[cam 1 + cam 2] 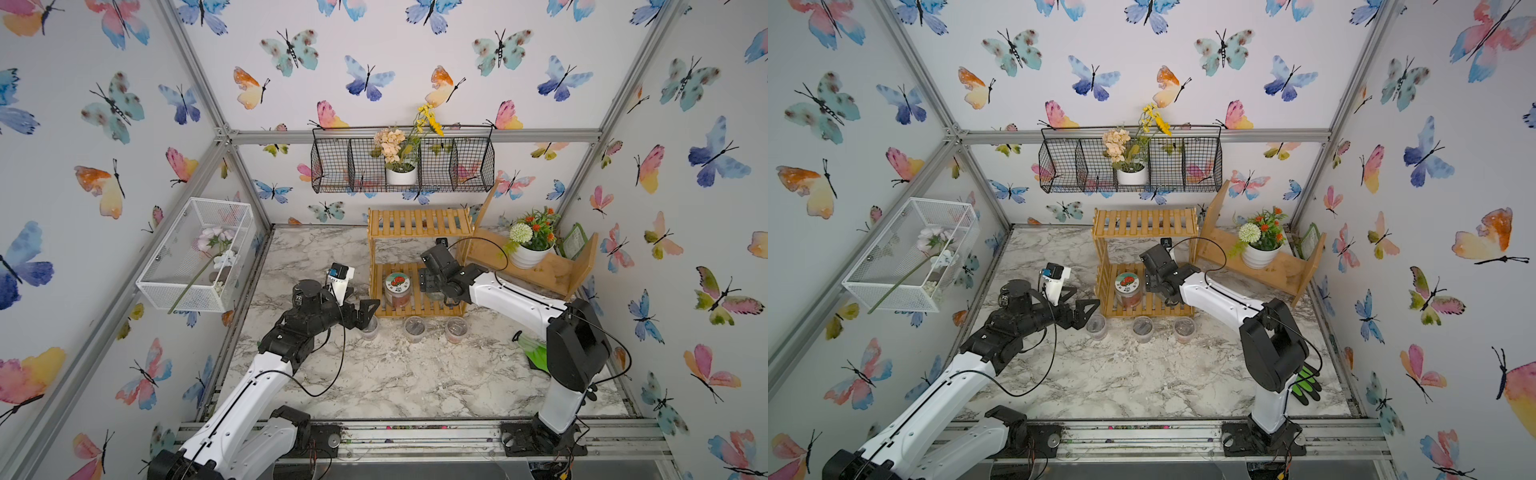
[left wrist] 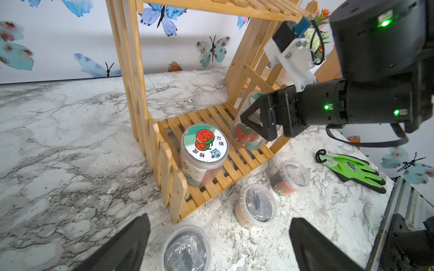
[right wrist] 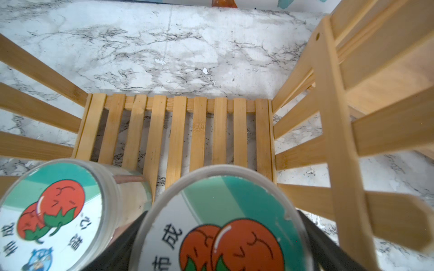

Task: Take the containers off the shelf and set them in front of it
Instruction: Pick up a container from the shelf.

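Clutter: plank shelf [image 1: 557,274] carrying a potted plant [image 1: 530,254] sits just beside the slatted shelf [image 1: 419,222] on my right-arm side. Green glove [image 2: 352,169] lies on the marble table [image 1: 395,374] by that arm. Black wire basket [image 1: 403,166] hangs on the back wall above, white mesh basket [image 1: 195,253] on the side wall. Tight spot: right gripper [image 2: 249,122] is inside the lower tier, upper tier overhead, side rails close on its outer side, and the standing jar [image 2: 204,143] just beside it on the inner side with a slim gap. Its jaws are clamped on the tilted jar [image 2: 246,139], which leans lid-outward over the lower slats. Both jars are clear-bodied with white-and-teal lids showing two red tomatoes and some characters; the standing one shows brownish fill. Leftmost cup [image 1: 370,330], middle cup [image 1: 414,328] and rightmost cup [image 1: 456,330] are already off, in a row on the table along the shelf's front edge: clear, translucent lids, dark contents. Left gripper [image 1: 368,309] hovers over the leftmost cup, jaws wide apart, gripping nothing.
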Robot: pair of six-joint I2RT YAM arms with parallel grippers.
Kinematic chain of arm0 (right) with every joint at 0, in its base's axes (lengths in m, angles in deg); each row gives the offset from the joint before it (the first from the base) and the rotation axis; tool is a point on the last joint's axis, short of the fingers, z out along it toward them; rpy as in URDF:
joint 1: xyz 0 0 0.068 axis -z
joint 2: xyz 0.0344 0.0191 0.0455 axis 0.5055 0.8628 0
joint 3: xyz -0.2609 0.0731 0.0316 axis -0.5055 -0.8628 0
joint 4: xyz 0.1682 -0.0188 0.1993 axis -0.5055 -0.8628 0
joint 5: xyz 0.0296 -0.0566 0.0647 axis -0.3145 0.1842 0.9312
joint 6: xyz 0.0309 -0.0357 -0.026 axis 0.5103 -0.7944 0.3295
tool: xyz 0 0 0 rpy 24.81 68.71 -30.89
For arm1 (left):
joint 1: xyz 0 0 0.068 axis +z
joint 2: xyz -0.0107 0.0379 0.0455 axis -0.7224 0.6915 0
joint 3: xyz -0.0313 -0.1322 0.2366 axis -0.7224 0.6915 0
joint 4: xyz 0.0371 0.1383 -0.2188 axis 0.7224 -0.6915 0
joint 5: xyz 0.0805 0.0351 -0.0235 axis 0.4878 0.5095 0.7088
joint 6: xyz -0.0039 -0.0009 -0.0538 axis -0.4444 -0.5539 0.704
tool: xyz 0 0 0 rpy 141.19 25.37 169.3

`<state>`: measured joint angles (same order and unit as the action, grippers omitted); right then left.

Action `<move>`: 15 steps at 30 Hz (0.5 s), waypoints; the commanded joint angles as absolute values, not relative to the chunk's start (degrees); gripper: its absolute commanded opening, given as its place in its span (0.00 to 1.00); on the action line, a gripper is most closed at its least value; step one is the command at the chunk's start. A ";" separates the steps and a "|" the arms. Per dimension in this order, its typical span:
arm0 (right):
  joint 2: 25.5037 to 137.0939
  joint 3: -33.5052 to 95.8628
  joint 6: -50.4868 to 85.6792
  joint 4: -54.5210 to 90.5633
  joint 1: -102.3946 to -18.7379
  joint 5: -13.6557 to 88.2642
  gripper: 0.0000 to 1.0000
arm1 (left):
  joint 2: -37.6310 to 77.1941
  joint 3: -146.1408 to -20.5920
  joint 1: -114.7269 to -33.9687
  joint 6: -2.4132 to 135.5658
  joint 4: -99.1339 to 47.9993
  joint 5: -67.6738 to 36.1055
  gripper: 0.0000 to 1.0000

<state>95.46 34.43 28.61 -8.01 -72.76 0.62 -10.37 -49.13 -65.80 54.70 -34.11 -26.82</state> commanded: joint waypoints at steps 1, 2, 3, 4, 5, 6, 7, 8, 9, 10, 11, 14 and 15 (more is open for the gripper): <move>90.95 33.41 26.52 -8.90 -74.27 2.10 0.69 | -11.28 -49.99 -65.58 54.72 -33.71 -28.08 0.99; 89.89 33.01 26.37 -8.99 -74.69 2.38 0.69 | -11.35 -49.99 -65.58 54.72 -33.71 -28.07 0.99; 88.91 32.76 26.17 -9.08 -75.08 2.79 0.69 | -11.35 -49.99 -65.56 54.72 -33.71 -28.10 0.99; 88.14 32.65 26.09 -9.55 -75.48 2.88 0.69 | -11.35 -49.92 -65.58 54.72 -33.70 -28.16 0.99; 87.33 32.65 26.07 -10.11 -75.98 3.06 0.69 | -11.35 -49.99 -65.56 54.72 -33.69 -28.23 0.99; 86.57 32.64 26.05 -10.86 -76.51 3.20 0.69 | -11.35 -49.99 -65.57 54.72 -33.62 -28.22 0.99; 85.90 32.65 26.01 -11.43 -76.94 3.24 0.69 | -11.35 -49.90 -65.58 54.64 -33.62 -28.29 0.99; 85.27 32.57 26.05 -12.05 -77.52 3.16 0.69 | -11.35 -49.90 -65.58 54.64 -33.62 -28.34 0.99; 84.48 32.47 26.13 -12.76 -78.22 3.16 0.69 | -11.35 -49.86 -65.58 54.56 -33.62 -28.34 0.99; 83.86 32.39 26.15 -13.33 -78.92 3.16 0.69 | -11.28 -49.82 -65.58 54.62 -33.62 -28.34 0.99; 83.25 32.30 26.29 -13.99 -79.46 3.16 0.69 | -11.26 -49.82 -65.57 54.47 -33.59 -28.41 0.99; 81.29 32.13 27.08 -16.34 -81.93 2.28 0.69 | -11.35 -49.72 -65.58 54.49 -33.47 -28.59 0.99; 80.77 32.04 27.36 -16.93 -82.54 2.06 0.69 | -11.35 -49.66 -65.61 54.48 -33.40 -28.56 0.99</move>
